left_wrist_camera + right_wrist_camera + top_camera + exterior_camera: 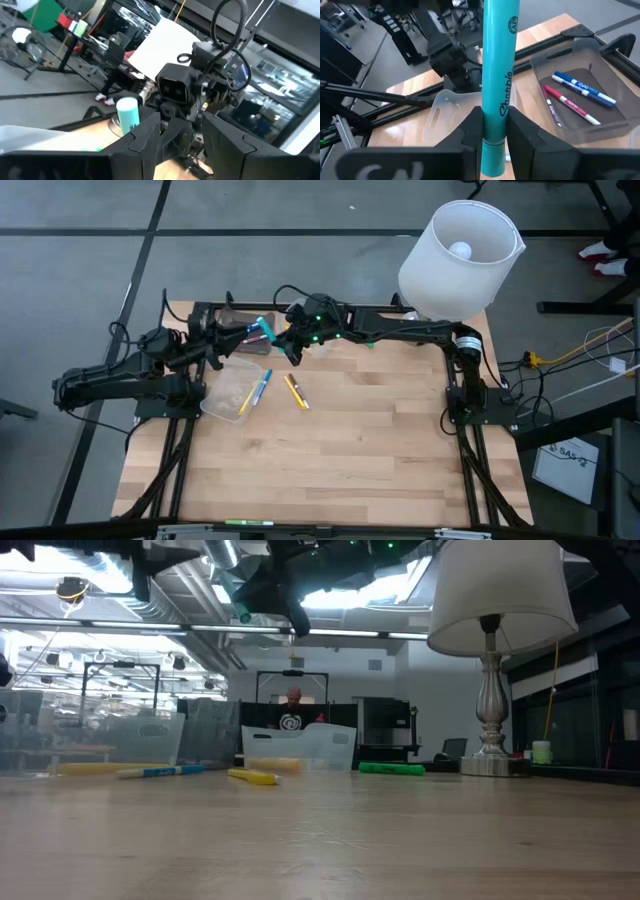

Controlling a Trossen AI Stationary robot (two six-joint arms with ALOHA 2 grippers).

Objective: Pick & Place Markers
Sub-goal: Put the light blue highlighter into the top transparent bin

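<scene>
Teal marker (pixel 498 75): pinched near one end in the right gripper (pixel 490 131), held aloft over the desk's (pixel 340 450) far edge, long axis crosswise to the left gripper (pixel 181 134), which faces it nearby, fingers spread and empty.

Count on inspection: three plastic containers, a clear one (pixel 232 391) at nine o'clock of table centre, a grey one (pixel 580 95) at eleven, another clear one near twelve. Markers visible: one teal (pixel 498 75) held aloft, four in the grey container, several loose (pixel 295 392) on the table (pixel 340 450). One lamp (pixel 458 260) at one o'clock.
</scene>
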